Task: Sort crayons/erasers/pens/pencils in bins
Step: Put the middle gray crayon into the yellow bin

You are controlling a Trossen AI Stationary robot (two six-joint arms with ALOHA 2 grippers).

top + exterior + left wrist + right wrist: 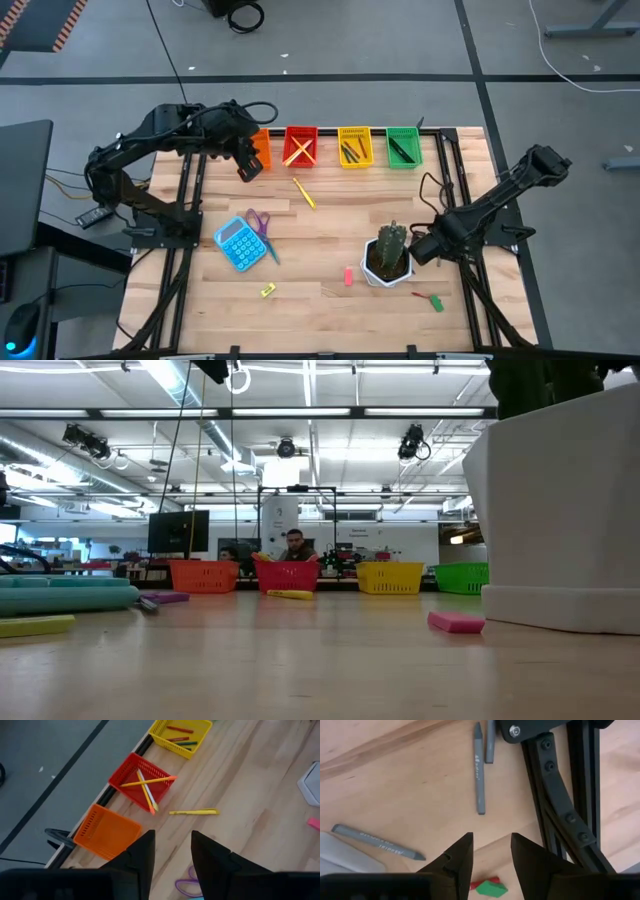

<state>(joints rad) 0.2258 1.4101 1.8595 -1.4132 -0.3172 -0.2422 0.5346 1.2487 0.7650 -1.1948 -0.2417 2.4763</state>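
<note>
Jaws of left gripper (pixel 171 851) spread, empty, above the tabletop (pixel 330 225) just beside the orange slotted plastic bin (pixel 106 831); yellow pen (pixel 194 812) lies ahead, near the red slotted bin (pixel 141 782) holding pencils. Right gripper (pixel 490 851) jaws spread, empty, over grey crayons (pixel 479 769) and a green eraser (pixel 491 888).

A pale wooden table (pixel 330 225) carries four bins along its far edge: orange (pixel 261 148), red (pixel 300 146), yellow (pixel 355 147), green (pixel 403 146). On the bare wood lie a yellow pen (pixel 304 192), a blue calculator (pixel 238 243), purple scissors (pixel 262 228), a white cactus pot (pixel 388 262), a pink eraser (pixel 348 276), and what may be a small yellow-green eraser (pixel 267 290).
</note>
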